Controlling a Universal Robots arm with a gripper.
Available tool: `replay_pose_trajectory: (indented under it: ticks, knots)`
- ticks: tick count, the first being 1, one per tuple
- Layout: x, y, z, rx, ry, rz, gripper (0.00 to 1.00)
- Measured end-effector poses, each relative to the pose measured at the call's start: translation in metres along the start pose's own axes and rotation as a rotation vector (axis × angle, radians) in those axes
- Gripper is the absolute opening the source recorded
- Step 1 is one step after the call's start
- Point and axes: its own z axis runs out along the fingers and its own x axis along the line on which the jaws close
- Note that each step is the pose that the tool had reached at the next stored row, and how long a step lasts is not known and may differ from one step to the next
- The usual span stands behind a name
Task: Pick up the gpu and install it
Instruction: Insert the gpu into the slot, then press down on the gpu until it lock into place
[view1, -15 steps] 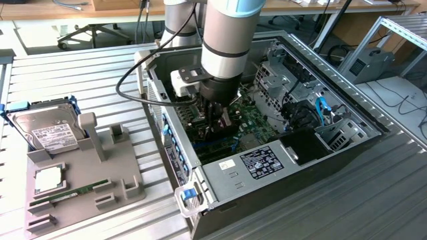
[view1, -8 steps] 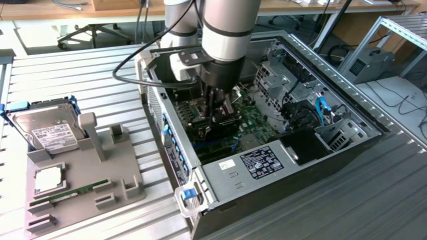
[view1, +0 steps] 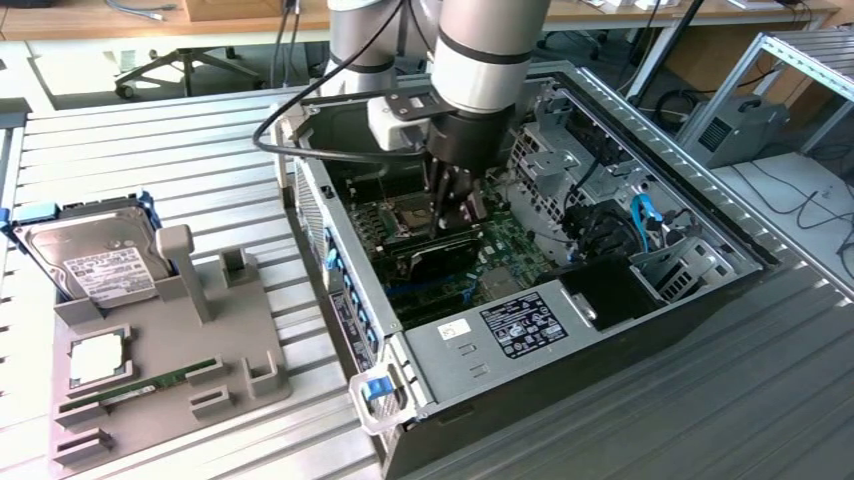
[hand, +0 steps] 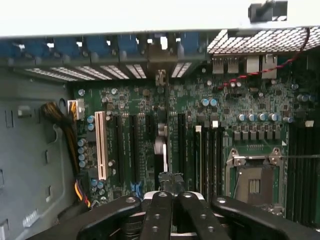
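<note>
Three loose parts: a hard drive (view1: 94, 255), a square silver chip (view1: 96, 360) and a green memory stick (view1: 140, 385), all on a grey fixture (view1: 254, 350), off the computer case (view1: 461, 350) on the exterior view's left.
Hard drive: propped on edge at the far end of the fixture, well apart from the case.
Memory stick: lying flat at the near end of the fixture, near the case's front corner.
Table (view1: 160, 140): slatted metal, carries both fixture and case.
Case: lying on its side, side panel off, motherboard (view1: 514, 250) open to view.
Arm: reaches down into the middle of the case from above.
Gripper (view1: 454, 215): down inside the case, over the board's slot area; in the wrist view (hand: 170, 200) the black fingers (hand: 157, 215) are pressed together, pinching the upper edge of the gpu.
Gpu (view1: 447, 262): inside the case, directly under the gripper, standing on edge over the board; in the wrist view (hand: 161, 145) it is seen edge-on, running along the row of expansion slots toward the case's rear wall. Whether it is seated in a slot, cannot tell.
White slot (hand: 101, 145): on the board, a few slots away from the gpu.
Processor socket (hand: 255, 177): on the board, on the other side of the gpu from the white slot, empty metal frame.
Blue cable (view1: 641, 220): inside the case, toward the exterior view's right, near the drive bays.
</note>
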Motion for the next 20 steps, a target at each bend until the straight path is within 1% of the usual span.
replay_pose_trajectory:
  ticks: [2, 4, 6, 13, 14, 15, 17, 20]
  knots:
    - [0.000, -0.0071, 0.0001, -0.0085, 0.0002, -0.002, 0.11]
    - [0.000, -0.0112, 0.0002, -0.0134, 0.0002, -0.003, 0.11]
    - [0.000, -0.0122, 0.0002, -0.0148, 0.0003, -0.003, 0.11]
    - [0.000, -0.0122, 0.0002, -0.0149, 0.0004, -0.003, 0.11]
    - [0.000, -0.0116, 0.0004, -0.0149, 0.0009, -0.003, 0.11]
    - [0.000, -0.0086, 0.0011, -0.0149, 0.0017, -0.003, 0.11]
    - [0.000, 0.0017, 0.0034, -0.0148, 0.0023, -0.003, 0.11]
    - [0.000, 0.0110, 0.0056, -0.0149, 0.0046, -0.003, 0.11]
